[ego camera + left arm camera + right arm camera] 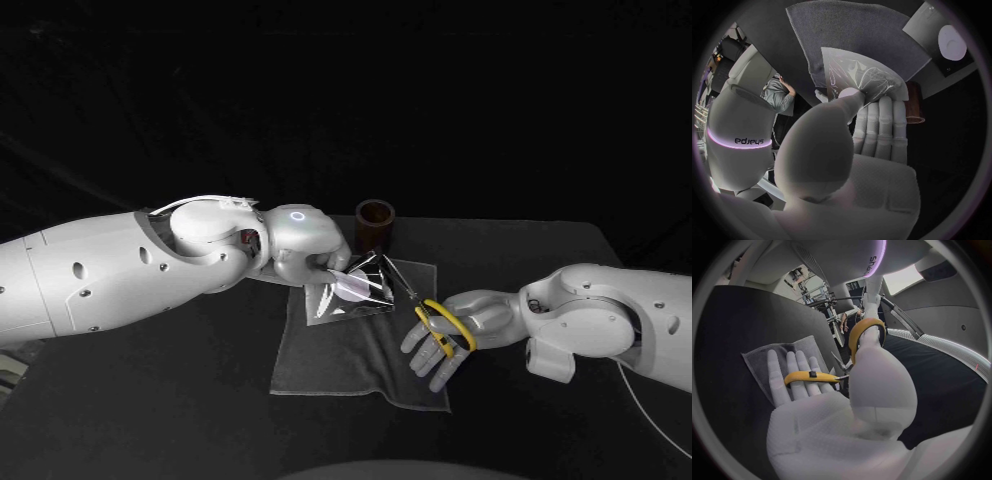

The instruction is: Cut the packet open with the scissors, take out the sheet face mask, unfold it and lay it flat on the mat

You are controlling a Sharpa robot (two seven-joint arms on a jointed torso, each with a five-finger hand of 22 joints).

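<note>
In the head view, you see the mat [361, 350] lying on the black table [173, 400], with bare table on every side of it. The left hand [307, 252] hangs over the mat's far left corner and holds the packet [358, 288] tilted above the cloth. The hand's own bulk hides where its fingers meet the foil. The right hand [450, 335] is over the mat's right edge, fingers stretched almost straight, carrying the yellow-handled scissors [441, 325]. The blades point at the packet, but you cannot tell whether their tips touch it. A brown cylinder [375, 225] stands just beyond the mat's far edge, close behind the packet.

In the left wrist view, the thumb presses one corner of the packet [857, 75] against the bent fingers [879, 120], a firm pinch. The rest of the foil fans out, crinkled, over the mat [848, 30]. The fingers cut off part of the cylinder [915, 102].

In the right wrist view, the thumb sits through one yellow loop while the other loop [811, 377] lies across the outstretched fingers, so the handles are spread well apart. The blades are dark and hard to make out. The mat [761, 355] lies under the fingers.
</note>
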